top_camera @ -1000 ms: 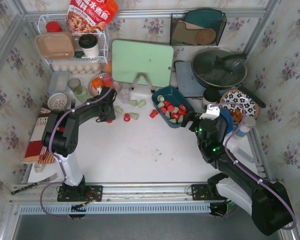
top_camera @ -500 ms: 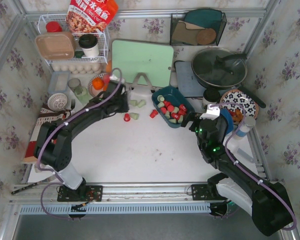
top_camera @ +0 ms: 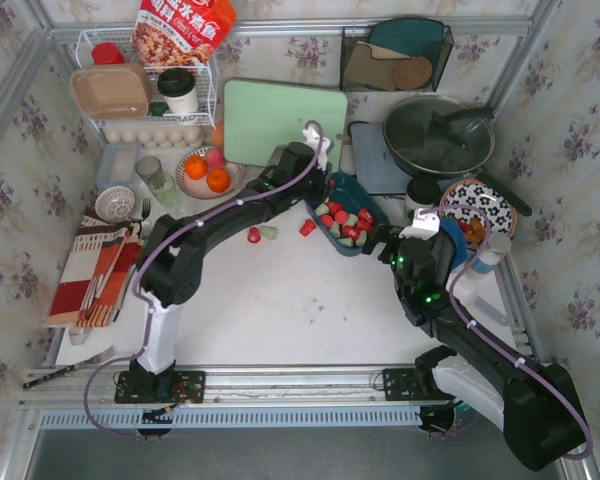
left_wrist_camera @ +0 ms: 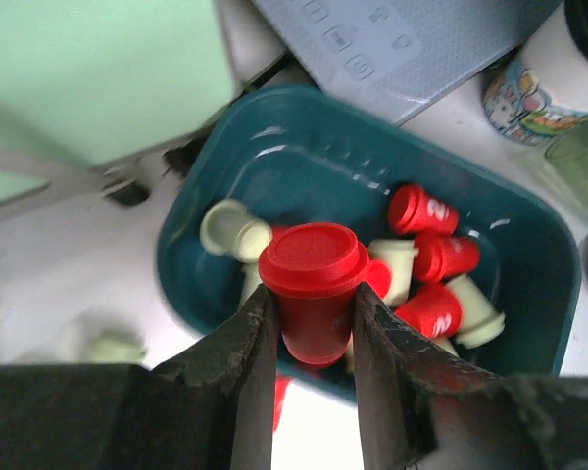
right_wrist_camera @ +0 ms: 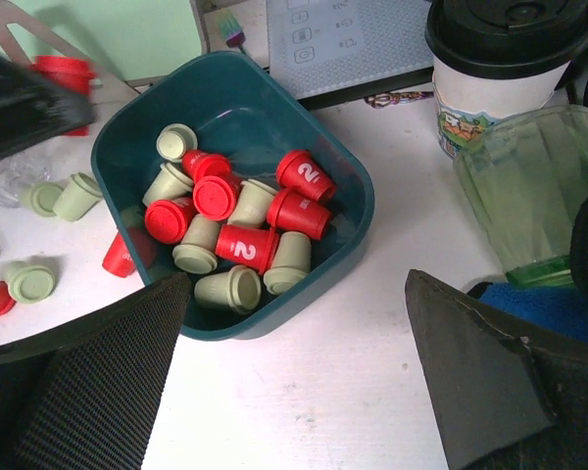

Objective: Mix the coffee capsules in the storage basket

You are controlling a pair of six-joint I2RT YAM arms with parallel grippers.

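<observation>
A red capsule (left_wrist_camera: 311, 274) is gripped upright between the narrowed jaws of the left gripper (left_wrist_camera: 309, 323), apparently just over the storage basket (left_wrist_camera: 529, 245), where red and pale green coffee capsules (right_wrist_camera: 240, 220) are heaped. The right gripper (right_wrist_camera: 294, 333) is seen spread wide and empty near the basket.

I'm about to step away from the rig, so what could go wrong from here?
The red capsule pinched in the left tool hangs near the rim of the storage basket; dropped there, it might bounce out. The open right tool sits close to the basket, so the arms could clash or nudge it.
</observation>
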